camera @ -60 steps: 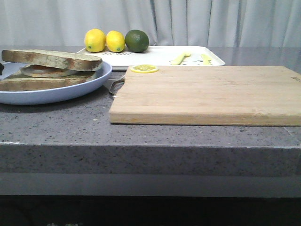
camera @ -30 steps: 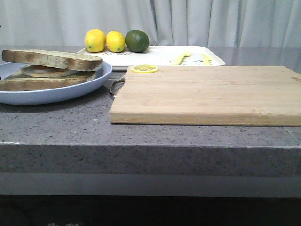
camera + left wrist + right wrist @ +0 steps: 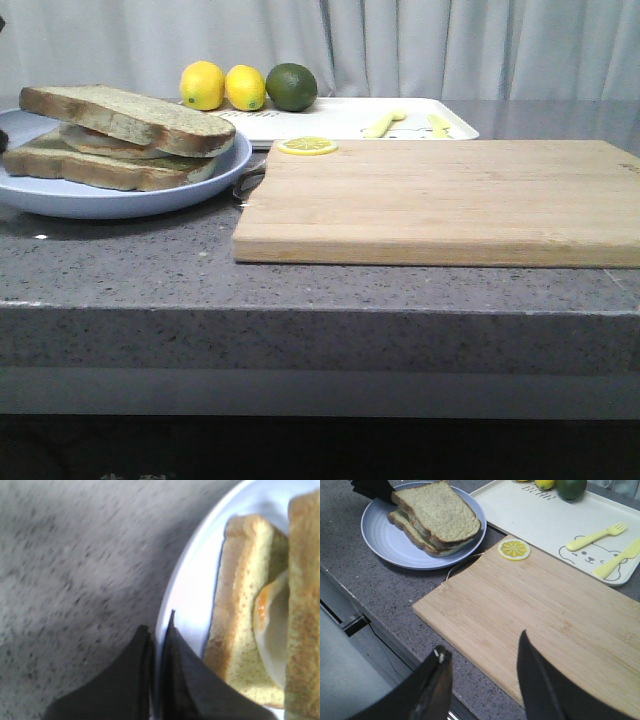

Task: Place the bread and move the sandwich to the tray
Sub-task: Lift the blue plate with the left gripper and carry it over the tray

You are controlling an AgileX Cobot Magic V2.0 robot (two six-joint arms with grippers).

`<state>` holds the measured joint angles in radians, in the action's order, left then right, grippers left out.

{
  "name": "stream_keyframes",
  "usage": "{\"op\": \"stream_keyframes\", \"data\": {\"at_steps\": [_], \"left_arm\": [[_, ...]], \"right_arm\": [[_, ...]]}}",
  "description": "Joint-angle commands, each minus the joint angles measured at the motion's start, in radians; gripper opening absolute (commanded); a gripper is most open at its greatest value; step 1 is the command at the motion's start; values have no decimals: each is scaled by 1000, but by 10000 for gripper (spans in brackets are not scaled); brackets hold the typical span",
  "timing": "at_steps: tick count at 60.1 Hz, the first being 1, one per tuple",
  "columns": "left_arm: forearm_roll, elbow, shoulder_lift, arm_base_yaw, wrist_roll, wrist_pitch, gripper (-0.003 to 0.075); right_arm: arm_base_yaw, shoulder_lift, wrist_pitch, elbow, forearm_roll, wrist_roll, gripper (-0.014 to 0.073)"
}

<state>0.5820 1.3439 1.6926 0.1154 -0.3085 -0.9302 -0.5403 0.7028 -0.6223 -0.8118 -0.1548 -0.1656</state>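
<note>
The sandwich [image 3: 118, 140] lies on a round light-blue plate [image 3: 120, 200] at the table's left: two brown-crusted slices with a fried egg [image 3: 272, 625] between them. The top slice of bread [image 3: 440, 510] covers the egg. My left gripper [image 3: 157, 626] is shut on the plate's rim [image 3: 192, 590], beside the sandwich [image 3: 240, 610]; its dark body [image 3: 372, 487] shows at the plate's left side. In the front view the plate sits tilted, its left side raised. My right gripper [image 3: 482, 645] hangs open and empty over the near edge of the cutting board [image 3: 540, 610]. The white tray [image 3: 340, 118] stands behind the board.
A lemon slice [image 3: 307, 146] lies on the wooden cutting board [image 3: 440, 200] at its far left corner. On the tray [image 3: 530, 515] are two lemons [image 3: 202, 85], a lime [image 3: 291, 86] and a yellow plastic fork [image 3: 596, 536] and knife. The counter's front edge drops away just before the board.
The plate with the sandwich has tilted up on its left side and shifted slightly right. The right arm's view gives no earlier frame.
</note>
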Motion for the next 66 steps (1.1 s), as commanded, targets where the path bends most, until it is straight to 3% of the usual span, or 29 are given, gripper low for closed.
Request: {"op": "stream_keyframes", "data": {"at_steps": [1, 25, 55, 66], "left_arm": [[115, 85, -44, 0, -20, -11, -18], [163, 372, 70, -74, -14, -3, -18], [169, 777, 404, -104, 178, 14, -17], [171, 858, 483, -105, 228, 30, -17]], "right_arm": [[-1, -4, 71, -26, 0, -1, 339], [-1, -4, 71, -26, 0, -1, 339], [-1, -4, 71, -26, 0, -1, 339], [-1, -4, 71, -26, 0, -1, 339]]}}
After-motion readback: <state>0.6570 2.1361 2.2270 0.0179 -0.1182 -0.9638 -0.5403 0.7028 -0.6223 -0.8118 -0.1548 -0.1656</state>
